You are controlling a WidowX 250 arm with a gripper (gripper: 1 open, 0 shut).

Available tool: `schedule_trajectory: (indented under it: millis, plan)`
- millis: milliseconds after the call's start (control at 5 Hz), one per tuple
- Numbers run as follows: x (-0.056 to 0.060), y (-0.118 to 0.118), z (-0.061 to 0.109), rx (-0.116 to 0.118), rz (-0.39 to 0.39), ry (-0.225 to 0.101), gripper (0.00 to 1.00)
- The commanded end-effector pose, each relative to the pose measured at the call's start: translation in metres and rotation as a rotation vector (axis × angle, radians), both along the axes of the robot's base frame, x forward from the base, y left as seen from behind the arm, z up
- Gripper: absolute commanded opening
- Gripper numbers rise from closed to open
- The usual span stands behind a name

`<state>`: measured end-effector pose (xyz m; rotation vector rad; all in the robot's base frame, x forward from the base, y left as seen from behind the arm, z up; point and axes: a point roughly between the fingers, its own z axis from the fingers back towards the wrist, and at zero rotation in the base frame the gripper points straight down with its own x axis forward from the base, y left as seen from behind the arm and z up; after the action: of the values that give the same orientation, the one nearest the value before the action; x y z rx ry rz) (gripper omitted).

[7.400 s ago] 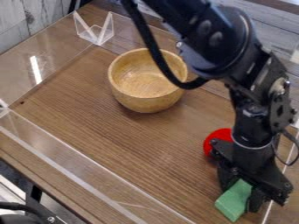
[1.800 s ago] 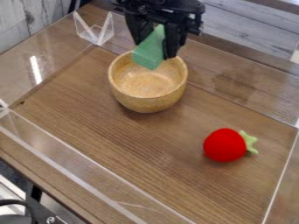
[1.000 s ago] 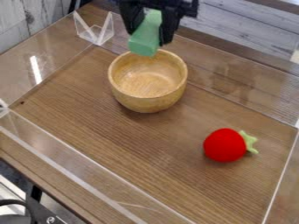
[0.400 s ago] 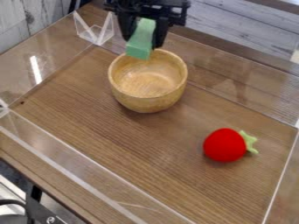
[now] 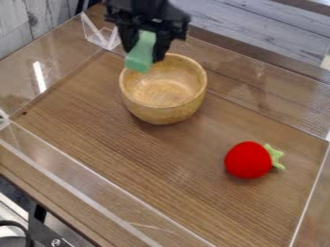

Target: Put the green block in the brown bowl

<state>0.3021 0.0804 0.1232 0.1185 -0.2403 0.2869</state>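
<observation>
My black gripper (image 5: 145, 41) comes down from the top of the view and is shut on the green block (image 5: 141, 53), a light-green bar hanging upright between the fingers. The block's lower end sits just above the far left rim of the brown bowl (image 5: 162, 89), a round wooden bowl with a pale grainy inside that holds nothing. The fingertips are partly hidden by the block.
A red strawberry toy (image 5: 252, 159) with green leaves lies at the right on the wooden tabletop (image 5: 116, 164). A clear plastic stand (image 5: 98, 32) is at the back left, close to the gripper. Transparent walls border the table's left and front edges.
The gripper has carried the green block left and downward, from over the bowl's back rim toward its far left rim. The bowl and strawberry have not moved.
</observation>
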Motion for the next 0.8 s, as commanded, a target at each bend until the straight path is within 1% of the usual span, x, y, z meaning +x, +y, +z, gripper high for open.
schedule_trajectory:
  millis: [0,200,400,600]
  plan:
    - [0.001,0.006,-0.001,0.009,-0.031,-0.021,0.0]
    - [0.02,-0.005,-0.007,0.005,-0.028,-0.014,1.0]
    - [0.036,-0.018,0.005,-0.01,-0.021,-0.03,1.0]
    - [0.042,-0.019,0.012,-0.026,0.03,-0.05,1.0]
